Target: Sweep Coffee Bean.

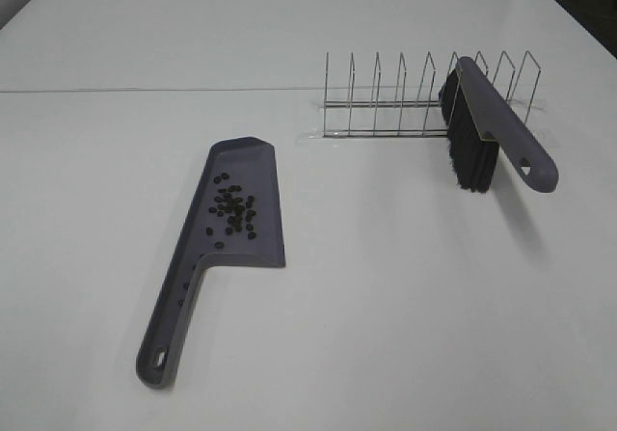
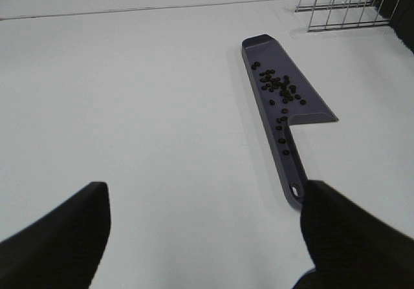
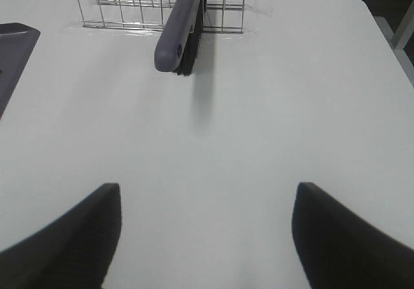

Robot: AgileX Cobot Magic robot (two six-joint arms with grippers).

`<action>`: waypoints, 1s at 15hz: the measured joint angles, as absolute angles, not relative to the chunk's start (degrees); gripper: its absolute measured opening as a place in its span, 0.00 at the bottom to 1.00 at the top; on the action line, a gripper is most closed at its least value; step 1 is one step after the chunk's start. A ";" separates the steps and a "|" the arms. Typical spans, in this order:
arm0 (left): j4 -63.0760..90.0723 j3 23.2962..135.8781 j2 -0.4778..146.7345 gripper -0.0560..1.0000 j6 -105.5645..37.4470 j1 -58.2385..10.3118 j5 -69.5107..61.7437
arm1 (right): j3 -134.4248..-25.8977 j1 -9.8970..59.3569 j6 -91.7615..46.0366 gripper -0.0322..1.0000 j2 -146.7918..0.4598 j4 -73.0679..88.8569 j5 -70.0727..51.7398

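Observation:
The coffee beans [image 1: 232, 211] lie in a loose cluster on the flat blade of a grey-purple dustpan [image 1: 253, 156] on the white table, with a few along its handle. They also show in the left wrist view [image 2: 279, 85] on the dustpan [image 2: 262, 48]. A grey-purple brush [image 1: 492, 113] with black bristles stands on edge in a wire rack [image 1: 386, 103]. It also shows in the right wrist view [image 3: 181, 24]. My left gripper [image 2: 204, 250] is open and empty, short of the dustpan's handle end. My right gripper [image 3: 204, 237] is open and empty, well short of the brush. Neither gripper shows in the exterior view.
The wire rack [image 3: 129, 4] stands on a clear plastic sheet at the back right. A seam crosses the white table [image 1: 96, 90] behind the dustpan. The dustpan's corner [image 3: 13, 43] shows at the edge of the right wrist view. The table's edge [image 3: 388, 37] lies beyond the brush.

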State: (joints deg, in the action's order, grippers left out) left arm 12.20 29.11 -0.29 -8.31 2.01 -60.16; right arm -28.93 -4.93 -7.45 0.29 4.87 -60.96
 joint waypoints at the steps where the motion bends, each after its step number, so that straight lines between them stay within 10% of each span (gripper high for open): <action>1: 12.26 29.11 -0.29 0.77 -8.31 2.01 -60.16 | -28.93 -4.93 -7.45 0.73 0.29 4.87 -60.96; 15: 12.26 29.11 -0.29 0.77 -8.31 2.01 -60.16 | -28.93 -1.89 -7.45 0.73 0.29 4.87 -60.96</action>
